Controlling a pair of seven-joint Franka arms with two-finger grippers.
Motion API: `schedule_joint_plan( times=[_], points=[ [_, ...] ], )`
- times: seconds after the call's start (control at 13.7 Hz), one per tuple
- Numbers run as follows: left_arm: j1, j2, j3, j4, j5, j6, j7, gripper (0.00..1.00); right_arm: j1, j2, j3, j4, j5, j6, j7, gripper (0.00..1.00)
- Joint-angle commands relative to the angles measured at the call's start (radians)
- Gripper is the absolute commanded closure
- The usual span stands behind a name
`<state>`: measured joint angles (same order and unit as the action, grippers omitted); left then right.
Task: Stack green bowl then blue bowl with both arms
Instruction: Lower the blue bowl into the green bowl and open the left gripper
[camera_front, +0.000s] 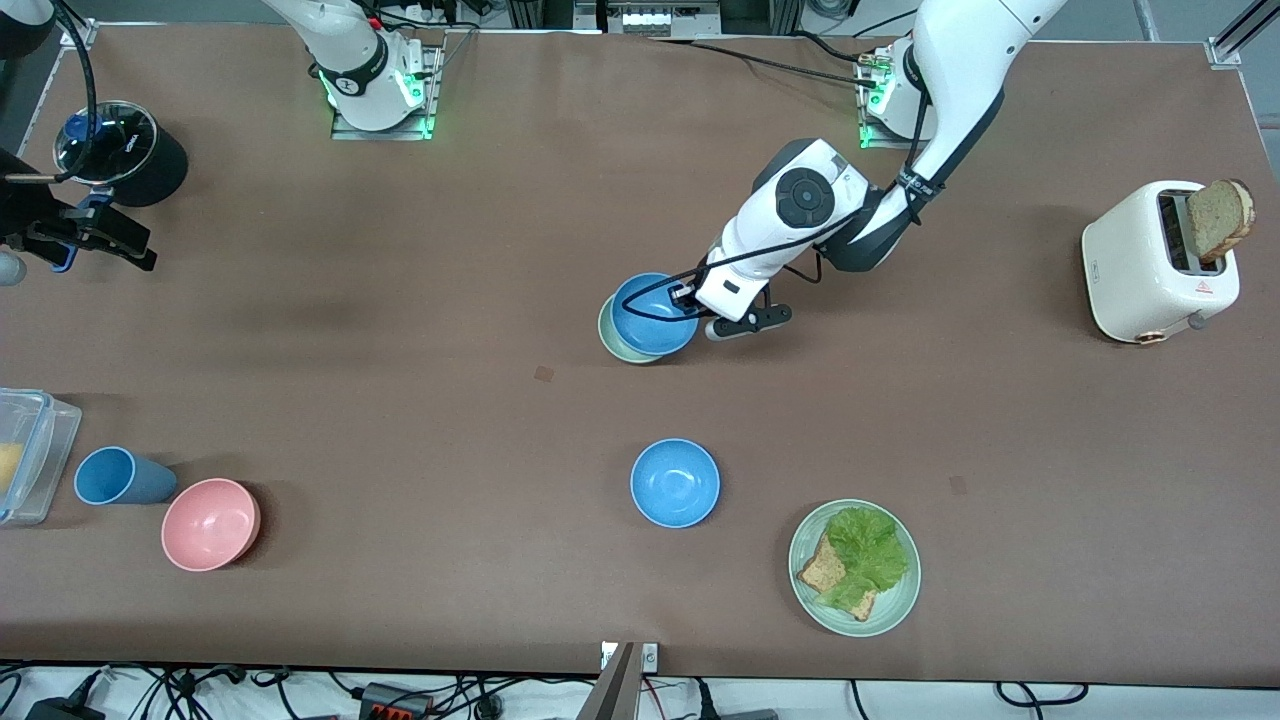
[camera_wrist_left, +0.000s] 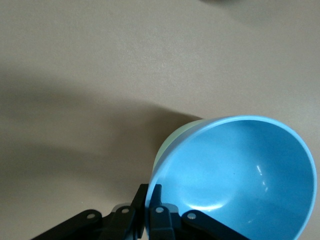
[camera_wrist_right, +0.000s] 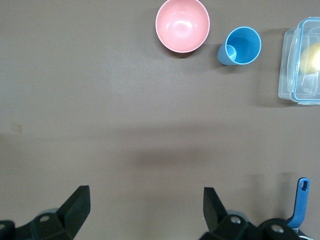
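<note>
1. Nearest the camera, down around five o'clock on the table (camera_front: 420, 330), sits the plate (camera_front: 853, 567) with toast and lettuce, and just up from it at six o'clock a spare blue bowl (camera_front: 675, 483), untouched.
2. Dead centre is where the action is: the blue bowl (camera_front: 654, 314) is tipped over the green bowl (camera_front: 612, 338), whose pale rim peeks out underneath at its eight o'clock side.
3. The left hand (camera_wrist_left: 150, 212) is clamped on that blue bowl's rim, one finger inside and one outside, clear in the left wrist view!
4. The right hand (camera_wrist_right: 145, 210) waits high over the table's nine o'clock edge by the black pot (camera_front: 125, 150), fingers wide apart, nothing in them.
5. My read: we're at the final stacking step, with blue going into green. It looks tilted, not yet seated.
6. Next up, I'd say: level the bowl, lower it until it nests, then let go and lift straight off.
</note>
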<state>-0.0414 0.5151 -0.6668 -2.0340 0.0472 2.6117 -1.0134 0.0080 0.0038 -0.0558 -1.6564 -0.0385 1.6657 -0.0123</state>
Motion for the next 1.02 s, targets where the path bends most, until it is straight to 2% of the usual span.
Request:
schedule_joint_plan(
  times=[0.0, 0.51, 0.73, 0.8, 0.95],
  points=[
    [-0.021, 0.029, 0.015, 0.044, 0.042, 0.002, -0.024, 0.99, 0.003, -0.028, 0.001, -0.025, 0.005, 0.006, -0.014, 0.00],
    [-0.064, 0.048, 0.036, 0.074, 0.043, 0.001, -0.056, 0.97, 0.003, -0.027, 0.002, -0.026, 0.005, 0.009, -0.014, 0.00],
    [-0.069, 0.048, 0.047, 0.075, 0.042, -0.004, -0.059, 0.76, 0.001, -0.027, 0.002, -0.026, 0.005, 0.008, -0.012, 0.00],
    [-0.066, 0.048, 0.050, 0.075, 0.042, -0.005, -0.059, 0.72, 0.001, -0.027, 0.002, -0.026, 0.005, 0.008, -0.012, 0.00],
    [-0.057, 0.046, 0.052, 0.075, 0.043, -0.008, -0.059, 0.72, 0.003, -0.027, 0.002, -0.026, 0.005, 0.006, -0.012, 0.00]
  ],
)
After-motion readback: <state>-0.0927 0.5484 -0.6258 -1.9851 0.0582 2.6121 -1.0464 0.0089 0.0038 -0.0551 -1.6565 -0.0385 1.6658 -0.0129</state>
